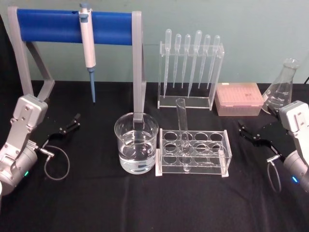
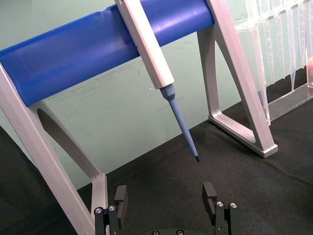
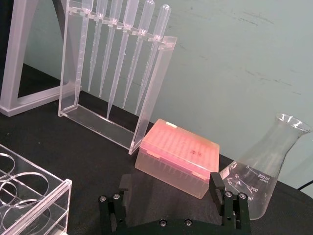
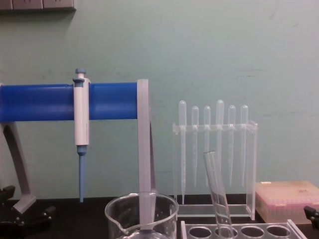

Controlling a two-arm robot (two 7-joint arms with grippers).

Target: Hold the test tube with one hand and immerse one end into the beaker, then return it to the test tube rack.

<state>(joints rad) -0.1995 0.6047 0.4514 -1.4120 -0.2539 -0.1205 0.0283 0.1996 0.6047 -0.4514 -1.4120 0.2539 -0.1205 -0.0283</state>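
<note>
- Left gripper (image 2: pixel 165 195) rests low over the black table (image 1: pixel 145 205) at its far left edge, jaws spread wide with bare cloth between them; it points toward the foot of the stand
- Stand (image 1: pixel 48 25), a blue bar on grey legs, runs along the back left; a micropipette (image 1: pixel 89 46) hangs from the bar, tip down, clear of the table
- Beaker (image 1: pixel 136 145) sits left of centre, just in front of the stand's right leg, upright and about half full of clear liquid; it is well apart from the left gripper
- Rack (image 1: pixel 225 145), clear with two rows of four holes, stands just to the right of the beaker; whether the two touch I cannot tell
- Tube (image 1: pixel 182 121) stands in the rack, second column from the left, round end down, open rim up and leaning left; which row holds it I cannot tell
- Pipette rack (image 1: pixel 216 77) stands behind the rack with six pipettes (image 1: pixel 187 60) hanging bulb-up
- Tip box (image 1: pixel 239 99), pink, lies just to the right of the pipette rack
- Flask (image 1: pixel 282 87) stands at the back right, beside the tip box
- Right gripper (image 3: pixel 168 187) rests low at the far right edge, jaws wide with nothing in them, aimed toward the tip box and flask, well apart from the tube
</note>
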